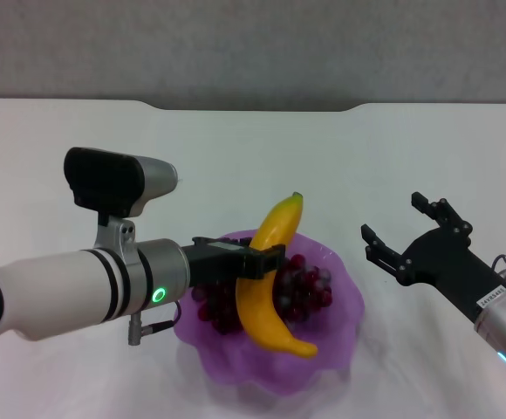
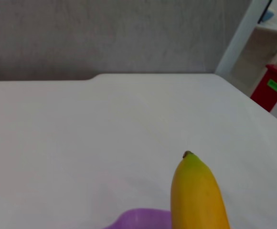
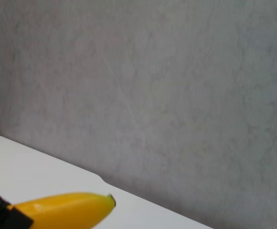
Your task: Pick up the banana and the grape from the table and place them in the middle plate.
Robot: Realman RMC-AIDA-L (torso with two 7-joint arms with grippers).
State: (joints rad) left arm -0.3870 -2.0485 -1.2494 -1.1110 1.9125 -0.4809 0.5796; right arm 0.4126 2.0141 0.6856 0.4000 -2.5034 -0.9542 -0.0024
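Head view shows us, starting from the left, our left gripper (image 1: 269, 260) reaching in over the middle plate (image 1: 345, 336), its jaws clamped on the banana (image 1: 270, 279) around its middle. The banana hangs steeply tilted above the plate, stem end up and toward the far wall, lower end close over the plate's near side; we cannot tell whether it touches the plate yet. Beneath and behind it the grape (image 1: 301, 288) bunch already lies inside the plate, so that half of the job looks done. We judge the banana's placement is the last piece: lower it, let go, draw back.

Further right, our right gripper (image 1: 410, 236) hovers over the white desk (image 1: 235, 157) just beside the plate, its jaws spread wide and holding nothing.

In the left wrist view the banana's stem tip (image 2: 187, 154) points toward the far edge of the desk, with a sliver of purple plate below.
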